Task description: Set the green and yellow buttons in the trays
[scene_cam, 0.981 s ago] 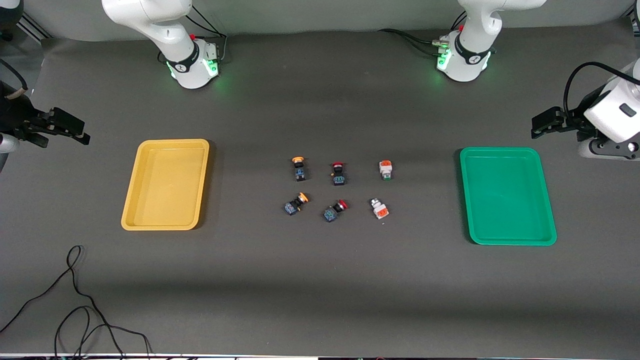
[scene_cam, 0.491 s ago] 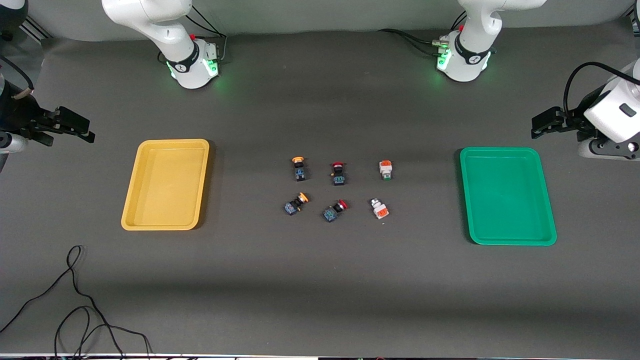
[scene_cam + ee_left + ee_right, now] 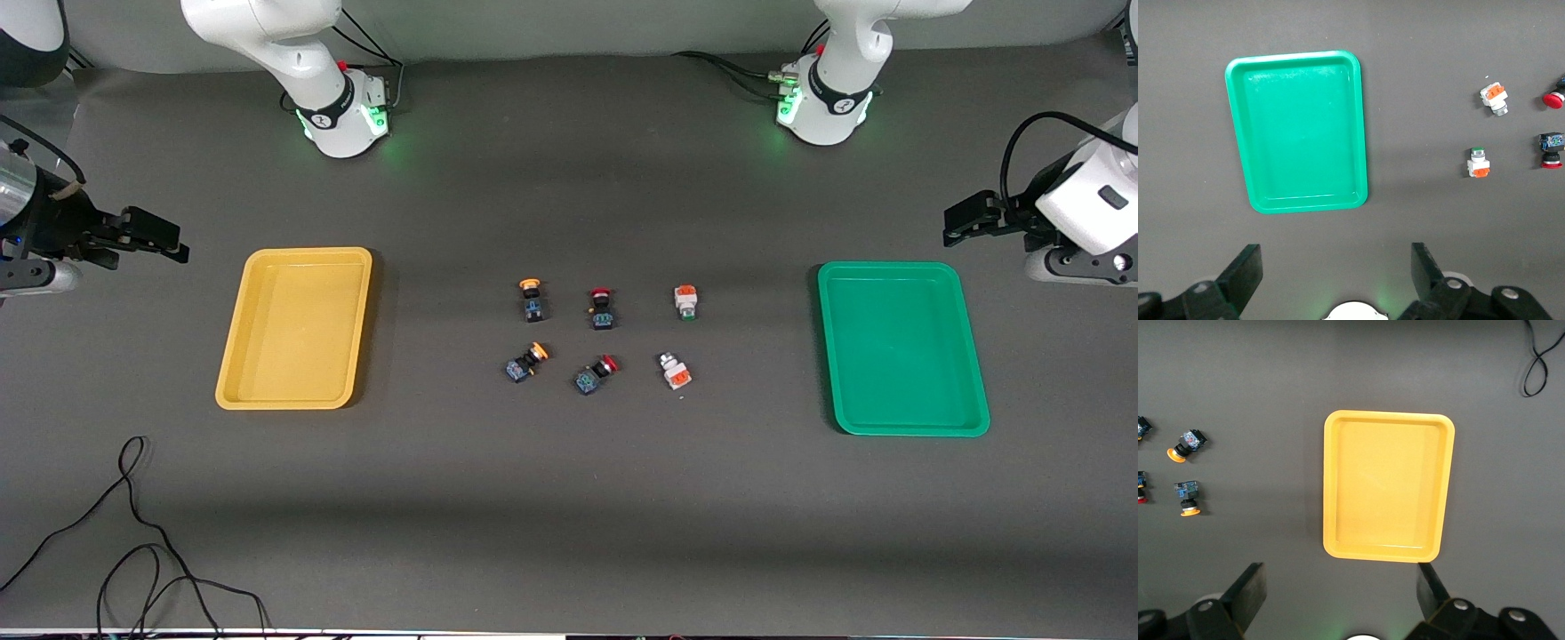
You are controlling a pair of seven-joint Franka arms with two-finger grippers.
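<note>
Six switches (image 3: 605, 338) sit mid-bench between empty yellow tray (image 3: 233, 373) and green tray (image 3: 973, 391); right hand (image 3: 156, 236) and left hand (image 3: 965, 218) hover released, ready for sorting.

worktop (image 3: 569, 498): dark grey, matt, looks like soft cloth
yellow tray (image 3: 233, 373): smooth plastic, a little shiny
green tray (image 3: 976, 391): smooth plastic, a little shiny
buttons (image 3: 532, 300): hard plastic, bright caps
arm shells (image 3: 267, 27): glossy white plastic

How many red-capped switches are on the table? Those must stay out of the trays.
2. One red-capped switch lies in the middle of the row farther from the front camera; the other lies nearer, directly in front of it. None seems hidden.
</note>
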